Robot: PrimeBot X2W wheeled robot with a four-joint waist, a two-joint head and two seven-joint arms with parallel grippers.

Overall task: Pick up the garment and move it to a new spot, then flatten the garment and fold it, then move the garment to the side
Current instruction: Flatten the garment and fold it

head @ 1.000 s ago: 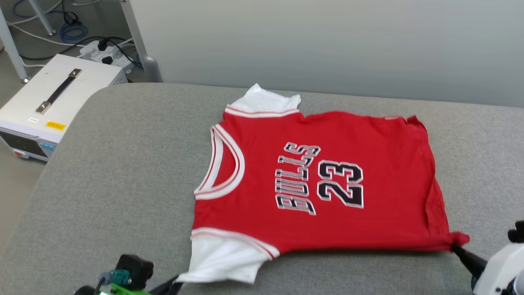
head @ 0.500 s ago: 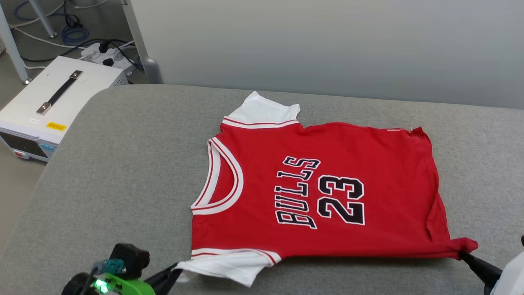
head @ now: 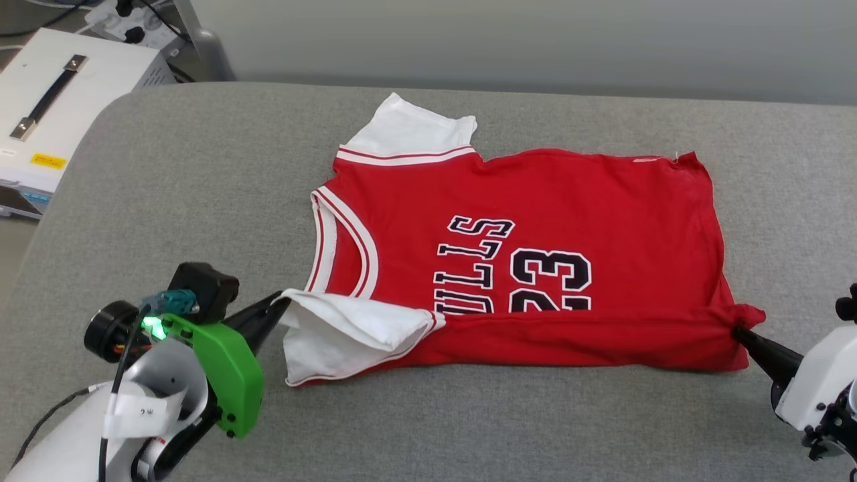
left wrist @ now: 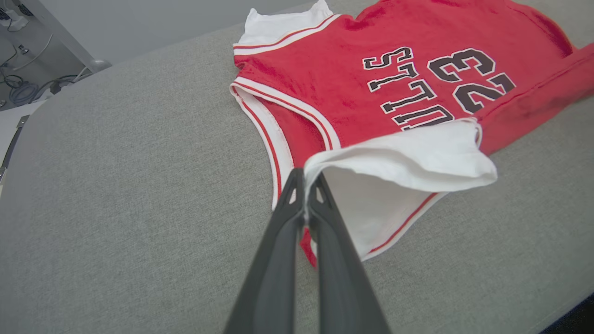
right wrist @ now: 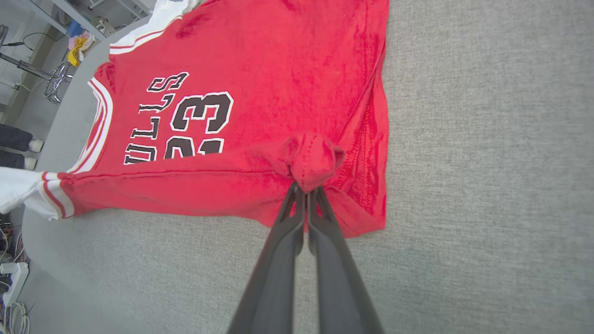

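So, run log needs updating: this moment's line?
fold | left claw shut on white sleeve of red fabric jersey | right claw shut on hem corner

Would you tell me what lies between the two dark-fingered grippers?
In the head view, the red jersey T-shirt, its near edge folded over, stretches between them: left gripper shut on the white sleeve, right gripper on the hem corner.

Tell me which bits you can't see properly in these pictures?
- Head view: the bottoms of the letters and numbers are covered by the shirt's folded-over near edge.
- Head view: the white box is cut off by the left edge.
- Right wrist view: a person's legs are cut off by the left edge.
- Left wrist view: the white sleeve hides the word's first letter.
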